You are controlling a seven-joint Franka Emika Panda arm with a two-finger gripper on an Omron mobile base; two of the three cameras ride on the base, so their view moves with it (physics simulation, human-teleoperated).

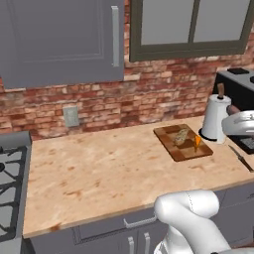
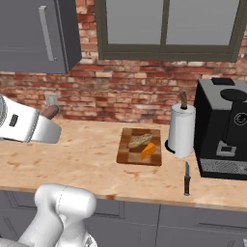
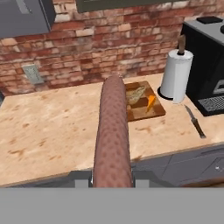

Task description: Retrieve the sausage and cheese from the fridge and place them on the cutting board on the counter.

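Reddish-brown long sausage (image 3: 113,135) sits clenched in the gripper (image 3: 112,178), above the beige mottled stone table (image 3: 52,127). Farther on, the chequered brown wooden cutting board (image 3: 142,107) carries an orange cheese wedge (image 3: 150,103), before a red brick wall (image 3: 109,52).

Both base views look forward and down from behind the arm at the counter (image 1: 99,168) and brick wall (image 1: 149,94). The left one stands left, taking in the stove (image 1: 10,183) and seeing the board (image 1: 182,143) to its right; the right one stands right, with the board (image 2: 140,146) near centre and the coffee machine (image 2: 224,128) right. The hand view hangs above the counter's near edge, facing the wall, board (image 3: 144,101) ahead. All three share the board and paper towel roll (image 2: 182,129).
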